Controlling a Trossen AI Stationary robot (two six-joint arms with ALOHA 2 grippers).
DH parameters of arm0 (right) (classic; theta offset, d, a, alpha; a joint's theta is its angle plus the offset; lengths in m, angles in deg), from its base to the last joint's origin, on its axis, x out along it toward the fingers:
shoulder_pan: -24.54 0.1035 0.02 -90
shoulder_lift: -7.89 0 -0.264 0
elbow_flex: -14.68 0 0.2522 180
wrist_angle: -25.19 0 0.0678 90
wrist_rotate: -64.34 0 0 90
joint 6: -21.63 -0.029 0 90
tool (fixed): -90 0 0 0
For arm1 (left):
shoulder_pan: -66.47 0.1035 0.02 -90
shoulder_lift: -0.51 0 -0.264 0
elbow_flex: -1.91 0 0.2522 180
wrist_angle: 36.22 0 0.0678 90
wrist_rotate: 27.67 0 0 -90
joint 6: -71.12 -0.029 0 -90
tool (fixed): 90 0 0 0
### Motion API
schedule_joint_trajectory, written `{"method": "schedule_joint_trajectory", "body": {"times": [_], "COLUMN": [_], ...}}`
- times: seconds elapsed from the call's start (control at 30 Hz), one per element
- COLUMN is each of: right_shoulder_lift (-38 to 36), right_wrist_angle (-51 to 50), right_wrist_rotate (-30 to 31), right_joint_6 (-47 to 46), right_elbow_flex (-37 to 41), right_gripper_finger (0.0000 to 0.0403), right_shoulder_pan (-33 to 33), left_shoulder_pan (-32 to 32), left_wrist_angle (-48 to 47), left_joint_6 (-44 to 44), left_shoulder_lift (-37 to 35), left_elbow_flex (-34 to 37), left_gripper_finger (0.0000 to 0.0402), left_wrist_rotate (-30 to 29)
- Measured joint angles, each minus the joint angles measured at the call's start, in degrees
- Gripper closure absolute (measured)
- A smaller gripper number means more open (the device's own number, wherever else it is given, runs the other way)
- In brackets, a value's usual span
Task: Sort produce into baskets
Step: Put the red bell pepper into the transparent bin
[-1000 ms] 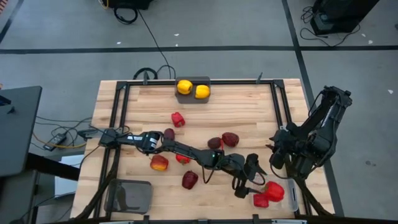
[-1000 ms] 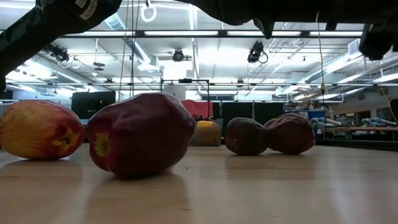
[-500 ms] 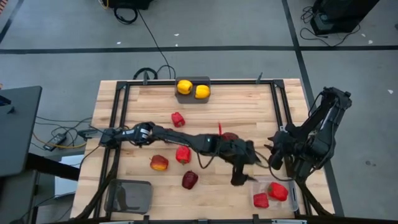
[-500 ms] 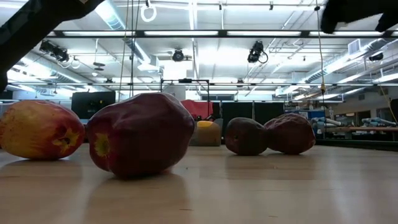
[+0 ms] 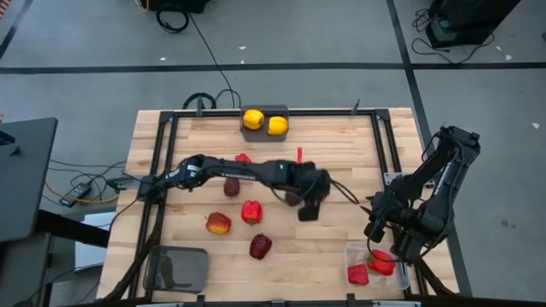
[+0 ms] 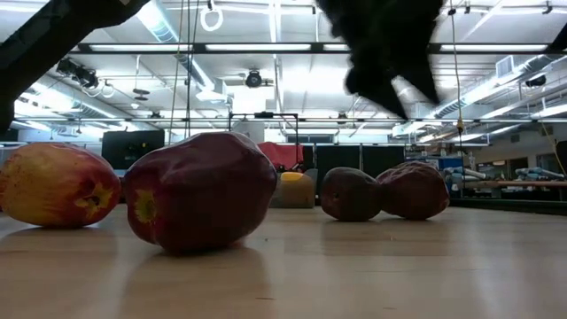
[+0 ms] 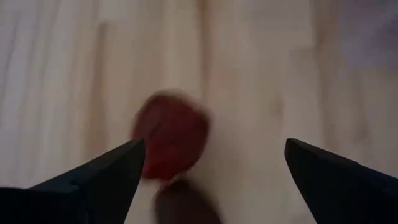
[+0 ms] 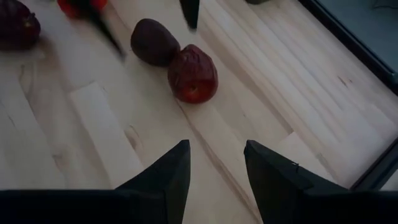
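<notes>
- your left pincer (image 5: 309, 207) hangs over the middle of the worktop (image 5: 341, 145), at the end of an arm stretched across it; in its wrist view the fingers (image 7: 106, 177) stand wide apart with nothing between them, so it is released.
- just ahead of that pincer in the wrist view lies a blurred red apple-like fruit (image 7: 171, 144), with a darker piece (image 7: 186, 202) touching it on the nearer side.
- in the right wrist view the same pair shows as a dark maroon fruit (image 8: 154, 41) touching a red one (image 8: 193, 73), ahead of the right pincer.
- your right pincer (image 5: 381, 228) sits at the worktop's right edge, right beside the clear basket (image 5: 351, 254); its fingers (image 8: 161, 180) show a gap and hold nothing, so it is released too.
- the clear basket holds two red peppers (image 5: 368, 268).
- well away from the left pincer, back toward its arm's base, you have a red pepper (image 5: 251, 211), a red-orange apple (image 5: 218, 223), a dark red fruit (image 5: 260, 246) and a maroon fruit (image 5: 231, 187) loose on the wood.
- a small red pepper (image 5: 242, 159) peeks out beside the left arm.
- two yellow fruits (image 5: 264, 122) rest in the dark basket (image 5: 283, 109) at the far edge.
- another grey basket (image 5: 177, 268) sits at the near left corner.
</notes>
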Motion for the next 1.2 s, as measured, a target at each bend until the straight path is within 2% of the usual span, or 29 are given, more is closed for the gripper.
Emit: {"method": "schedule_joint_trajectory", "body": {"times": [0.1,0.43,0.63,0.73,0.83,0.93,1.2], "right_shoulder_lift": [0.7,1.4,5.1,7.4,10.0,12.3,15.4], "right_wrist_angle": [-0.1,0.3,0.3,0.3,0.5,0.6,0.1], "right_wrist_rotate": [-0.4,-1.0,-1.1,-0.9,-1.0,-1.1,-1.1], "right_joint_6": [-1.5,-7.8,-11.8,-13.6,-14.6,-15.1,-18.0], "right_elbow_flex": [0.0,0.0,0.0,0.0,0.0,0.0,0.1], "right_gripper_finger": [0.0238,0.0238,0.0238,0.0238,0.0238,0.0238,0.0214], "right_shoulder_pan": [0.7,4.3,6.7,7.5,7.9,7.9,6.4], "left_shoulder_pan": [1.8,5.6,8.3,9.5,11.0,12.8,20.1], "left_wrist_angle": [-7.7,-28.6,-37.7,-37.7,-35.7,-31.1,-7.3], "left_joint_6": [1.4,7.0,9.2,9.8,8.9,8.7,7.1], "left_shoulder_lift": [-2.8,-10.8,-12.8,-13.8,-15.8,-19.0,-31.8], "left_elbow_flex": [0.0,-0.1,-0.1,1.9,8.0,18.1,47.6], "left_gripper_finger": [0.0010,0.0010,0.0010,0.0010,0.0010,0.0010,0.0010], "left_wrist_rotate": [-1.2,-12.3,-12.7,-12.2,-11.9,-10.3,-0.7]}}
